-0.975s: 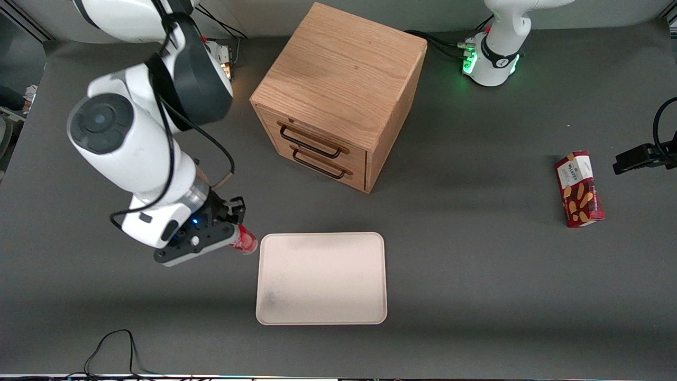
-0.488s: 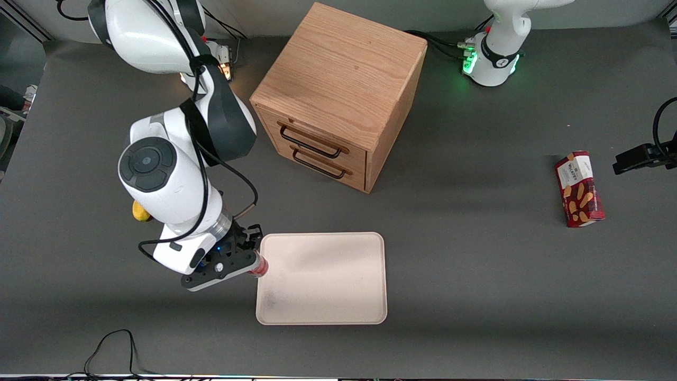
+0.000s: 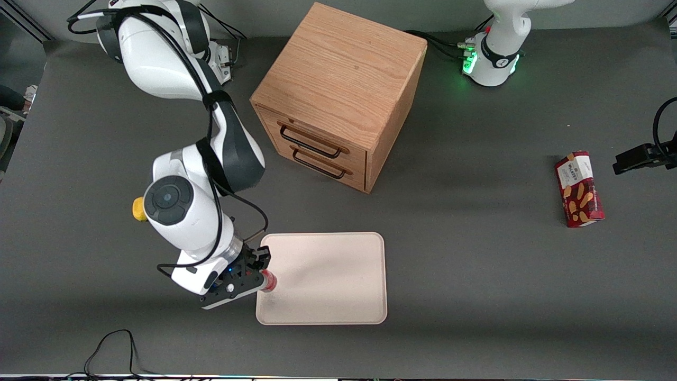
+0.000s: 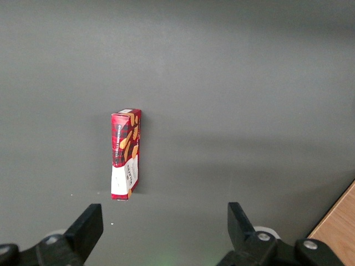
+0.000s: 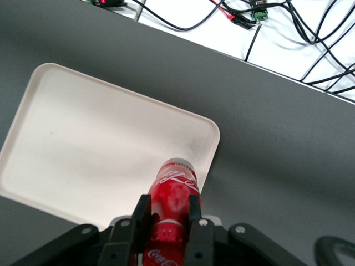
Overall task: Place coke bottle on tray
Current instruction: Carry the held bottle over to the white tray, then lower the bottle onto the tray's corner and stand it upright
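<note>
The coke bottle [image 5: 173,194] looks like glossy red plastic, with light shining on its smooth side. The gripper [image 5: 169,213] grips it with fingers [image 5: 140,216] of matt black plastic, at the edge of the tray [image 3: 328,286] toward the working arm's end of the table. The tray looks like smooth matt plastic, pale cream, with faint grey smudges. The table [image 3: 476,264] has a dull dark grey cover. The cabinet [image 3: 338,90], farther from the front camera than the tray, is oak-like wood with clear grain and thin dark metal handles [image 3: 312,145]. The snack box [image 3: 579,188] is printed cardboard.
</note>
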Tool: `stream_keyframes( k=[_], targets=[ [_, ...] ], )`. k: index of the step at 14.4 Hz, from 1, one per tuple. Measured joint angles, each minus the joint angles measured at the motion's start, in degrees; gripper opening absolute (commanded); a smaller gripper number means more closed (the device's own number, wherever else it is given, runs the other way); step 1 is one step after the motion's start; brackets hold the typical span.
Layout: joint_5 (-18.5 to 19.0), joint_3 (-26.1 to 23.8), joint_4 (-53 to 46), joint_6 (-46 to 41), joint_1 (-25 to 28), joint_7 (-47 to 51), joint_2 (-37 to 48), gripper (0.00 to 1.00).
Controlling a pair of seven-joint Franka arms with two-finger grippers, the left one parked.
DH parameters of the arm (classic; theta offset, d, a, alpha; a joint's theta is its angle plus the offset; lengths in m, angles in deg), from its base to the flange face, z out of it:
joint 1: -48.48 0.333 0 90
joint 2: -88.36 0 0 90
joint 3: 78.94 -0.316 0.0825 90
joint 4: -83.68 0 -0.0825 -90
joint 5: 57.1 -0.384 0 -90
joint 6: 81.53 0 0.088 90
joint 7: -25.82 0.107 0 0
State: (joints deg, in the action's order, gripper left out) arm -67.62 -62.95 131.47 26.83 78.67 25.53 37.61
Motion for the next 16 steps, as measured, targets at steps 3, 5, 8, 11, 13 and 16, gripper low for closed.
stream_keyframes(
  k=[3, 5, 8, 11, 13, 16],
  targets=[
    [-0.07, -0.03, 2.40, 3.92, -0.13, 0.00, -1.36, 0.00],
    [-0.12, -0.11, 3.67, 6.64, -0.12, 0.00, -2.18, 0.00],
    [-0.19, -0.26, 5.93, 10.89, -0.13, 0.00, -3.27, 0.00],
    [-0.96, -0.39, 6.45, 12.47, -0.13, 0.00, -4.52, 0.00],
    [-1.09, -0.48, 6.44, 12.81, -0.13, 0.09, -4.61, 0.90],
    [-1.15, -0.48, 6.34, 13.01, -0.13, 1.18, -4.52, 1.00]
  ],
)
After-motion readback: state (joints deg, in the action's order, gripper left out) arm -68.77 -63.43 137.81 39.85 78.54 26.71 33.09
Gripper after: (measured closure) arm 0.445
